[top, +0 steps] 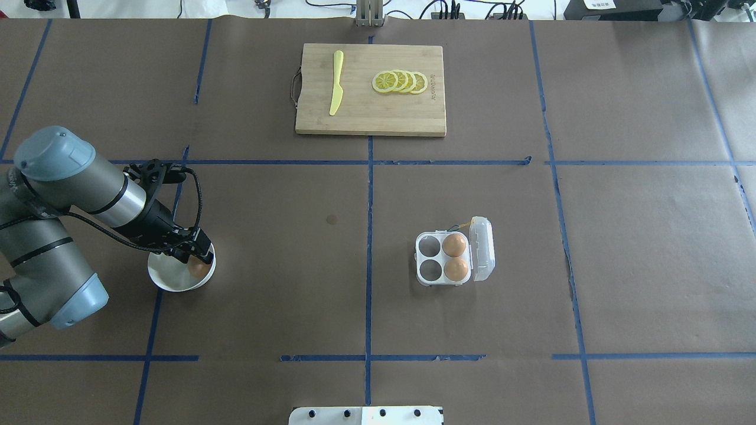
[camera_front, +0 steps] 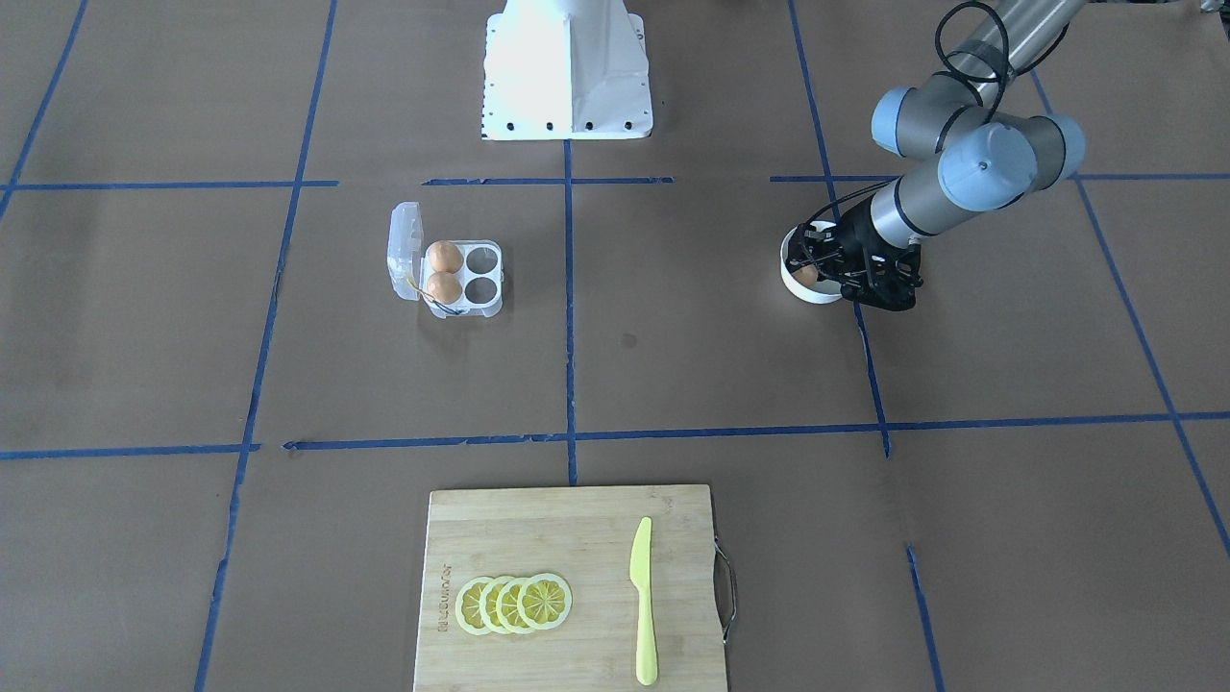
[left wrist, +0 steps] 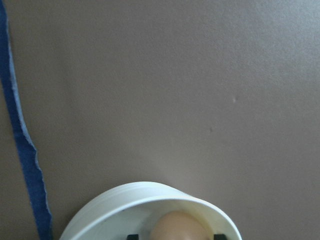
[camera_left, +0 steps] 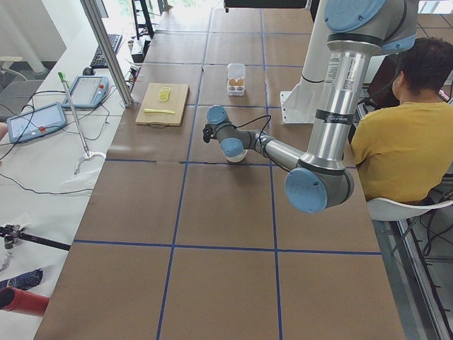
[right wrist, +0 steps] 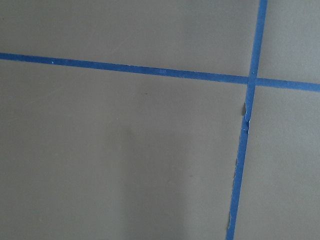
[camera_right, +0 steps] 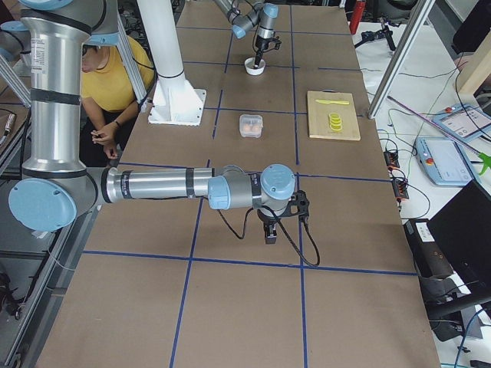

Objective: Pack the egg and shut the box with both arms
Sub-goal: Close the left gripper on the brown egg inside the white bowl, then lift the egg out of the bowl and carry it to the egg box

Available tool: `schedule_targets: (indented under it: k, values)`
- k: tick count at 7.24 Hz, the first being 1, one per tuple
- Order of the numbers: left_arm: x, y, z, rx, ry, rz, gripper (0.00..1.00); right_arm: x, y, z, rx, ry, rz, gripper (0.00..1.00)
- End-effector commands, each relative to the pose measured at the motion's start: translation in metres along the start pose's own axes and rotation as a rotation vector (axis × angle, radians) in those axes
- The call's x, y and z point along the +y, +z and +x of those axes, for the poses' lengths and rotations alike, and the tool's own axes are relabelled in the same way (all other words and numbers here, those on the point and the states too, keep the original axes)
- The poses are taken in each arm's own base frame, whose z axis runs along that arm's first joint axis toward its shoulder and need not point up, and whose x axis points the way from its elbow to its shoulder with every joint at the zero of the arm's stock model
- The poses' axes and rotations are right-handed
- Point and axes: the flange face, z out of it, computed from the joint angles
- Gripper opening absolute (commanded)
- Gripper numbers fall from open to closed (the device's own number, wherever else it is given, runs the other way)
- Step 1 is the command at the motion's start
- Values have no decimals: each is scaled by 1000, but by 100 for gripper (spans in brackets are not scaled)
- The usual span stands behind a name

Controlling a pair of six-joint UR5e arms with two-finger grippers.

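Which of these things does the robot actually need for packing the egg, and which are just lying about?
Needed: egg, in the white bowl; box, lid open; left gripper, at the egg.
Lying about: cutting board; yellow knife; lemon slices.

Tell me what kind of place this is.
Probably a robotics lab: a table gridded with blue tape, control tablets on a side bench, and a seated person beside the left arm.

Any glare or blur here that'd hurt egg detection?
Front-facing view: white pedestal blown out, detail lost. Left wrist view: egg soft-focus and cropped at the bottom edge, in the bowl. Overhead view: even light, box crisp.
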Motion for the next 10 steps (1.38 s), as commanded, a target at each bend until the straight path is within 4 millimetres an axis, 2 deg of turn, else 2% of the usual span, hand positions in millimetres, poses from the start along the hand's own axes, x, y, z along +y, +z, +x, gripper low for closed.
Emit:
schedule_targets:
  k: [1,2,4,5,7,8,9,10]
  values:
    - [1,1,-3,-4,-3,-1,14,0,0,0,0,1,1,100]
    - [3,0,-4,-4,-5,-1,0,0,0,0,0,1,1,100]
    - [5,-12,0,5,0,13,0,0,0,0,0,1,1,100]
    - [8,-17,-4,5,-4,17,0,0,-1,-1,0,-1,2,100]
    - [31,-36,-5,19,14,26,0,0,-2,-3,-2,-4,5,100]
    - [33,-45,7,35,31,37,0,-1,-2,-3,-2,-5,5,100]
    - [31,-39,18,42,27,28,0,-1,-3,-4,-2,-8,7,100]
    - [16,-44,52,72,39,46,0,-2,-4,-5,-2,-10,9,100]
